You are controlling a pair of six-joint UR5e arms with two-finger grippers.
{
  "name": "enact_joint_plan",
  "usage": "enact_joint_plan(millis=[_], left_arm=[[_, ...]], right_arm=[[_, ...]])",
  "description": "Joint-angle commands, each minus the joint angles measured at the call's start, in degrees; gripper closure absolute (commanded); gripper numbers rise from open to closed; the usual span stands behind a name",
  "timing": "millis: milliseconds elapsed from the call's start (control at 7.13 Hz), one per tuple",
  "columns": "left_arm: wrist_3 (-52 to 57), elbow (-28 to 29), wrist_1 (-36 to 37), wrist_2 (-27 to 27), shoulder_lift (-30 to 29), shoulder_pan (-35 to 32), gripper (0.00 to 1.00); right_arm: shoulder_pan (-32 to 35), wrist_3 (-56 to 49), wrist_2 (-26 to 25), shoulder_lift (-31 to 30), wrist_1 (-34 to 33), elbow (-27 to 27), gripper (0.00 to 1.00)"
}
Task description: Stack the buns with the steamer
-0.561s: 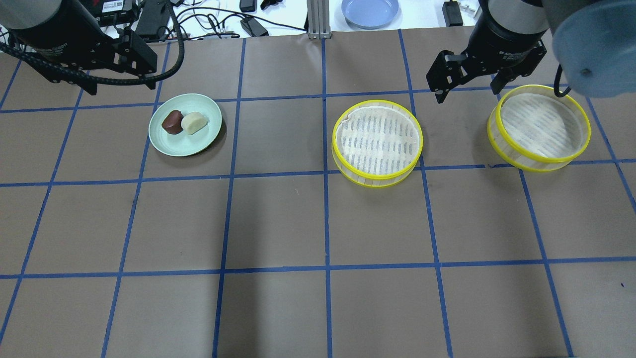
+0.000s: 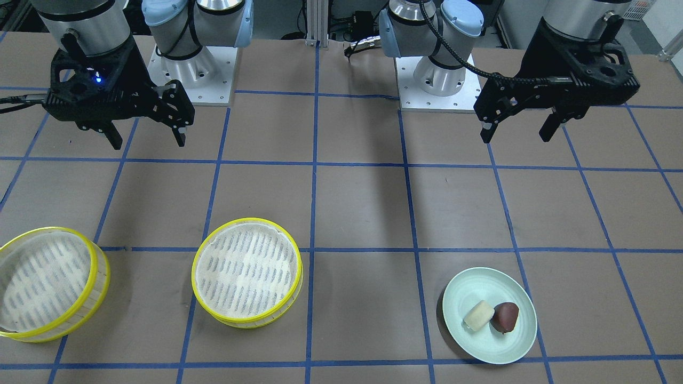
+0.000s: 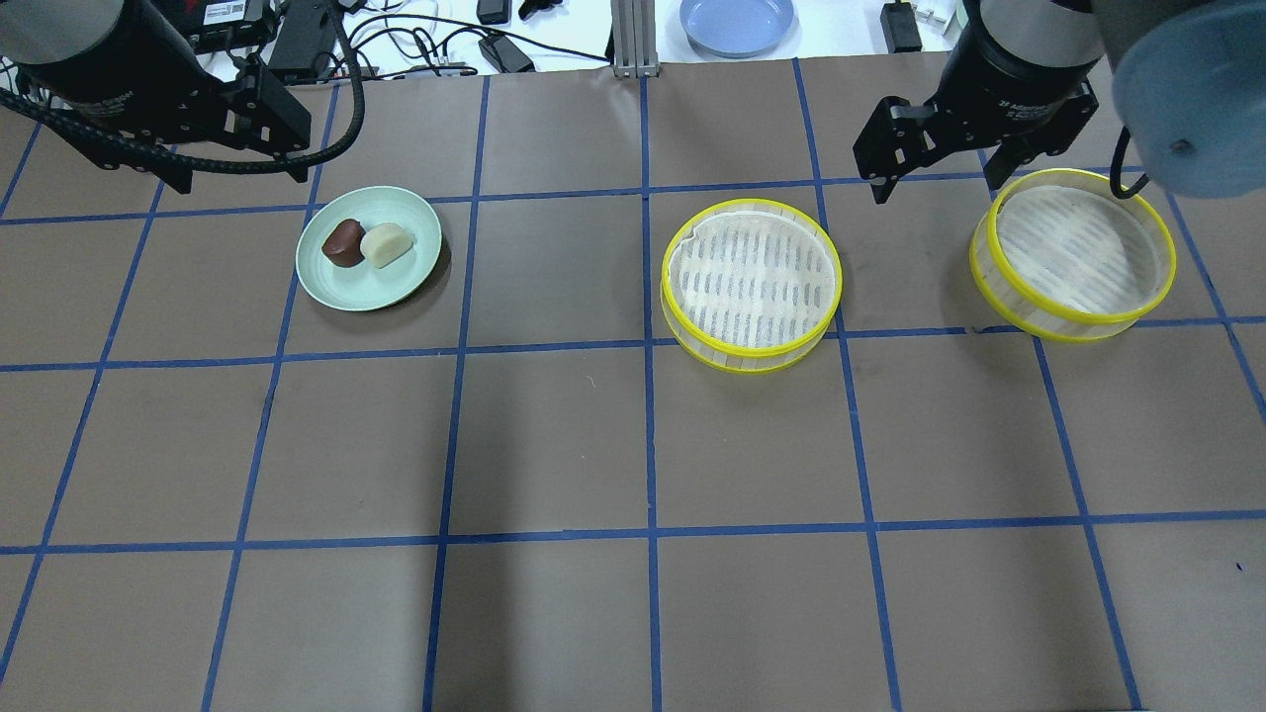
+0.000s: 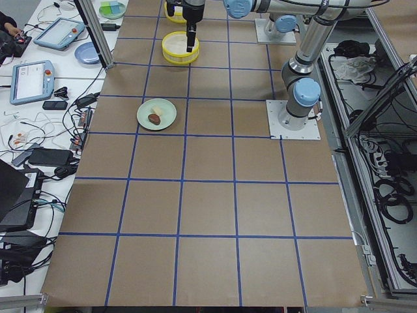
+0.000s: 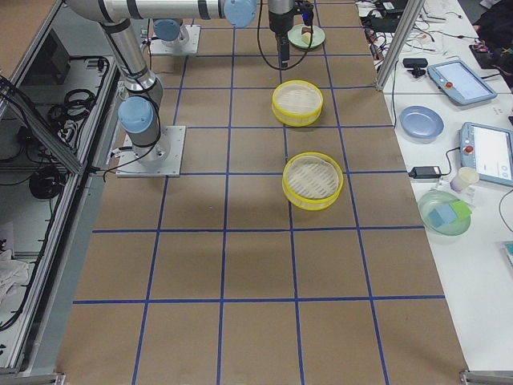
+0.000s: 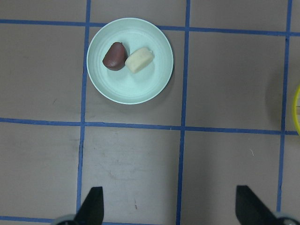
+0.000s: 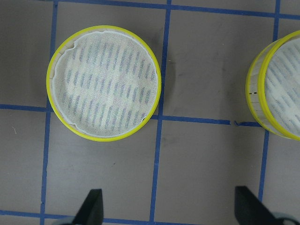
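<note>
A cream-white bun [image 3: 386,244] and a dark reddish-brown bun [image 3: 343,242] lie side by side, touching, on a mint-green plate [image 3: 366,289]. They also show in the left wrist view, cream [image 6: 139,60] and brown [image 6: 114,56]. One steamer tier [image 3: 752,282] sits at the table's middle and a second tier [image 3: 1076,252] at the right; both are empty. My left gripper [image 3: 240,170] hovers open and empty on the robot's side of the plate. My right gripper [image 3: 935,185] hovers open and empty between the near edges of the two tiers.
A blue plate [image 3: 737,22], cables and power bricks [image 3: 297,40] lie off the mat at the far edge, beside an aluminium post [image 3: 626,40]. The arm bases [image 2: 192,69] [image 2: 437,74] stand at the robot's side of the table.
Neither gripper has moved. Buns, plate and steamer tiers have not moved.
</note>
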Motion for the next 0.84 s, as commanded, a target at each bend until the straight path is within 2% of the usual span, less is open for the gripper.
enact_joint_plan(millis=[0, 140, 280, 421, 561, 701], left_arm=[[1.75, -0.25, 0.99, -0.72, -2.45, 1.41, 0.0], [3.15, -0.34, 3.7, -1.25, -4.2, 1.42, 0.0], [5.26, -0.34, 4.86, -1.16, -6.92, 1.68, 0.0], [10.32, -0.34, 6.87, -1.25, -9.73, 1.77, 0.0], [20.73, -0.51, 12.54, -0.73, -13.06, 1.86, 0.0], [24.84, -1.82, 18.43, -0.9, -16.84, 2.03, 0.0]], right_arm=[[-0.6, 0.0, 0.08, 1.1, -0.99, 0.47, 0.0], [-3.21, 0.0, 0.08, 3.72, -1.43, 0.48, 0.0], [-9.24, 0.18, 1.21, 7.49, -1.18, 0.39, 0.0], [-14.79, 0.01, 1.22, 8.74, -1.78, -0.31, 0.0], [-20.76, -4.26, 1.31, 10.15, -5.36, -0.75, 0.01], [-25.78, -13.0, 2.53, 12.86, -8.61, -3.1, 0.01]])
